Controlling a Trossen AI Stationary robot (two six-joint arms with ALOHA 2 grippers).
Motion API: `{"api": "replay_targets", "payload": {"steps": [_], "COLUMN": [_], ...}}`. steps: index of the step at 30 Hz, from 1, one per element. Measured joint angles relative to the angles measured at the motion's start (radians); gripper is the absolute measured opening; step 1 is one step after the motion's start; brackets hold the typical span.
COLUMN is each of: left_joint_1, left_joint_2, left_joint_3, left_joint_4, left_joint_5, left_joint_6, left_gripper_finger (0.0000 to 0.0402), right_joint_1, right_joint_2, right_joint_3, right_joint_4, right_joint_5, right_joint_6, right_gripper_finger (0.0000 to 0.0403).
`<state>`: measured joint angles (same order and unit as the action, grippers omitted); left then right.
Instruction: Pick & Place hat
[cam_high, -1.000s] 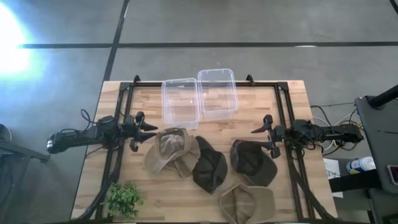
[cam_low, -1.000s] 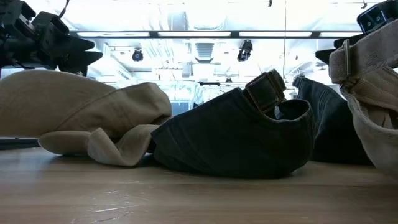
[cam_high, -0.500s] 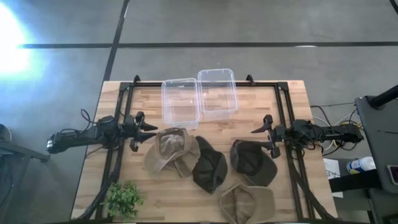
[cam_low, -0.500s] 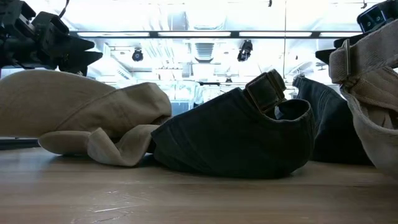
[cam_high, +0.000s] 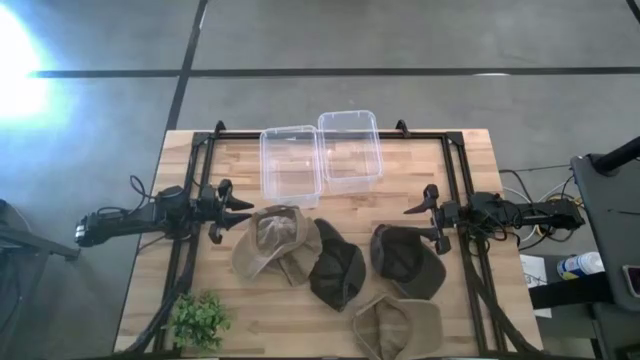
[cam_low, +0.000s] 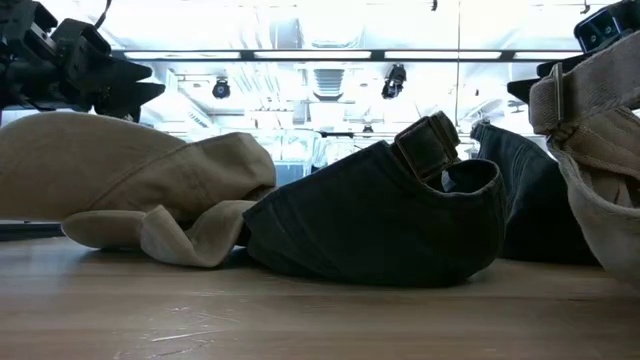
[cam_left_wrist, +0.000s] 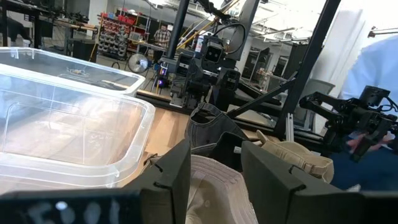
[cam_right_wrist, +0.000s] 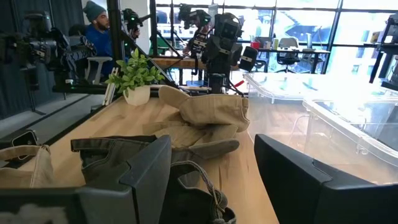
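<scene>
Several hats lie on the table, resting on their crowns or brims. A tan hat (cam_high: 275, 243) lies near my left gripper (cam_high: 243, 211), which is open and hovers just left of it; the same tan hat (cam_left_wrist: 214, 190) shows below its fingers. A dark hat (cam_high: 337, 272) overlaps the tan hat's right side. Another dark hat (cam_high: 405, 260) lies just left of my open right gripper (cam_high: 420, 222). A second tan hat (cam_high: 398, 326) sits at the near edge. Two clear bins (cam_high: 290, 165) (cam_high: 350, 148) stand at the far side.
A small potted plant (cam_high: 200, 320) stands at the table's near left corner. Black frame rails (cam_high: 195, 190) run along both sides and the far edge. Bare wood (cam_high: 415, 170) lies right of the bins. A person (cam_right_wrist: 96, 28) sits beyond the table.
</scene>
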<state>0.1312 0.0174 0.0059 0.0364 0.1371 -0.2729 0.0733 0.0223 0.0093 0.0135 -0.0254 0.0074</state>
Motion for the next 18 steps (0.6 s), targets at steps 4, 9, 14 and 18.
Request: {"api": "replay_targets", "payload": {"steps": [4, 9, 14, 18], "left_joint_1": [0.0, 0.0, 0.0, 0.0], "left_joint_2": [0.0, 0.0, 0.0, 0.0], "left_joint_3": [0.0, 0.0, 0.0, 0.0], "left_joint_4": [0.0, 0.0, 0.0, 0.0], "left_joint_5": [0.0, 0.0, 0.0, 0.0], "left_joint_6": [0.0, 0.0, 0.0, 0.0], "left_gripper_finger": [0.0135, 0.0135, 0.0135, 0.0135], "right_joint_1": [0.0, 0.0, 0.0, 0.0], "right_joint_2": [0.0, 0.0, 0.0, 0.001], "right_joint_3": [0.0, 0.0, 0.0, 0.0], "right_joint_4": [0.004, 0.021, 0.021, 0.019], "right_joint_5": [0.0, 0.0, -0.001, 0.122], "right_joint_6": [-0.018, 0.216, 0.609, 0.887], "right_gripper_finger": [0.0226, 0.0226, 0.0226, 0.0226]}}
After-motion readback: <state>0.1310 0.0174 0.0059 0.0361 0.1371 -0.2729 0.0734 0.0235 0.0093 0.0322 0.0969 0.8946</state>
